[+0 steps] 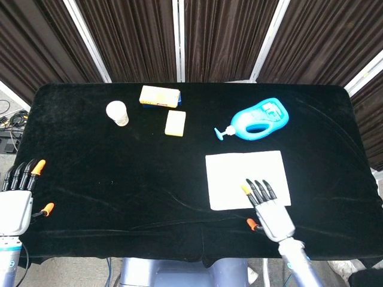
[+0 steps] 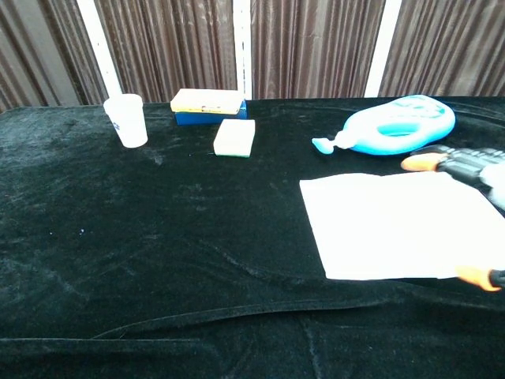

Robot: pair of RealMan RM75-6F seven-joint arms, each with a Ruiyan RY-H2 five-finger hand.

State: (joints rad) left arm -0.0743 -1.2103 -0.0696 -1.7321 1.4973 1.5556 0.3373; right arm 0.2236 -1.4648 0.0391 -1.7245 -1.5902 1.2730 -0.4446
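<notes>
My right hand (image 1: 269, 210) hovers over the near edge of a white sheet (image 1: 239, 174), fingers spread and holding nothing; it also shows at the right edge of the chest view as right hand (image 2: 473, 181) above the white sheet (image 2: 379, 225). My left hand (image 1: 17, 200) stays at the table's near left corner, fingers apart and empty. A blue pump bottle (image 1: 259, 120) lies on its side behind the sheet. Farther left sit a yellow sponge (image 1: 175, 123), a yellow-topped box (image 1: 159, 95) and a white cup (image 1: 117, 112).
A black cloth covers the table (image 1: 119, 173). Dark curtains with white poles hang behind the far edge. In the chest view the cup (image 2: 126, 120), box (image 2: 208, 105), sponge (image 2: 235, 137) and bottle (image 2: 398, 126) line the back.
</notes>
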